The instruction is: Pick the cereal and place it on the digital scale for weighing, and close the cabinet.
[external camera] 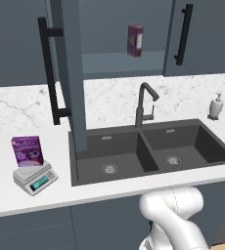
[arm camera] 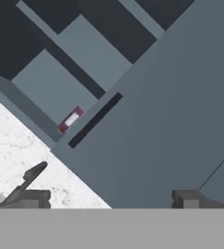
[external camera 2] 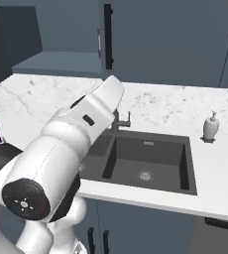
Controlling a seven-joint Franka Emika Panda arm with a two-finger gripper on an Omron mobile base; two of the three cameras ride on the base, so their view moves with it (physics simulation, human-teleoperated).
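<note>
Cereal [external camera: 27,150] found standing on digital scale [external camera: 34,177], near worktop's left front edge: placing judged done. Cabinet [external camera: 73,73] door swung open over sink [external camera: 148,151]; closing left. Gripper [arm camera: 111,198] fingertips apart, clamping nothing, facing cabinet.

The purple cereal [external camera: 27,150] box stands upright on the low grey digital scale [external camera: 35,178], at the counter's left. The dark blue-grey cabinet [external camera: 202,34] has its left door swung open.
</note>
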